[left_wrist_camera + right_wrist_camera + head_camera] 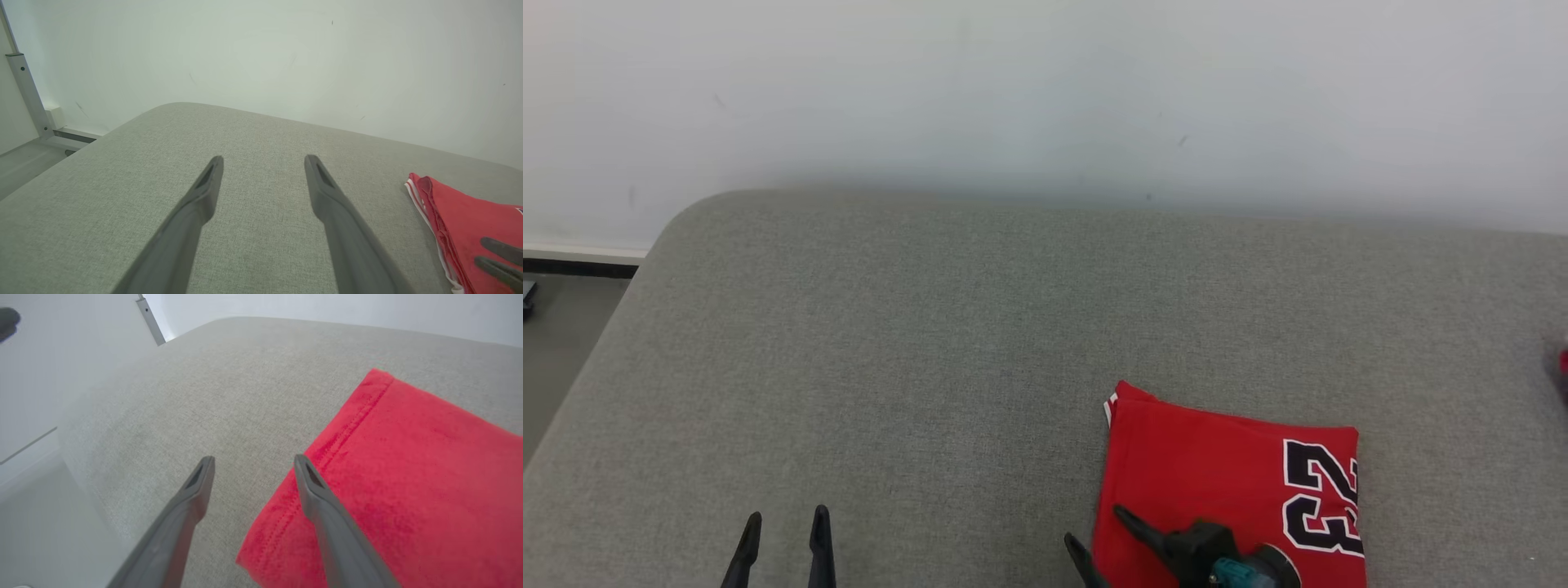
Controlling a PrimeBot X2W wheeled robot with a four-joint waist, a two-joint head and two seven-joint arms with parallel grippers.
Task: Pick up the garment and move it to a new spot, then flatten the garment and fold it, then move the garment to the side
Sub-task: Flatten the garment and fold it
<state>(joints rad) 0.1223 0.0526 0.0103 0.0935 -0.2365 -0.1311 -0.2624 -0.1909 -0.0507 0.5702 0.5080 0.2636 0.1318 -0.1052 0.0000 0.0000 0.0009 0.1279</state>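
Lying folded into a neat rectangle, the garment (1225, 482) sits flat on the grey cushion (931, 367), at the lower right of the head view and near the front edge. It is a red jersey; a black number with a white outline shows on its right part, and stacked layers with white trim show at its far left corner.

The right gripper (1093, 525) is at the garment's near left edge with its two dark fingers spread apart and nothing between them. In the head view one finger reaches over the red cloth while the other lies just off the edge, over bare upholstery. The right wrist view agrees: the stitched hem runs up between the fingers, the right-hand finger above red fabric and the left-hand one above grey. Whether either fingertip actually touches the cloth cannot be told.

The left gripper (787, 514) is at the lower left of the head view, well apart from the garment, also spread wide and empty. In its own wrist view both fingers point over bare cushion, with the jersey off to the right and the other arm's fingers resting over it.

A pale wall (1045, 98) stands behind the cushion, and a strip of floor (556, 351) shows past its left end
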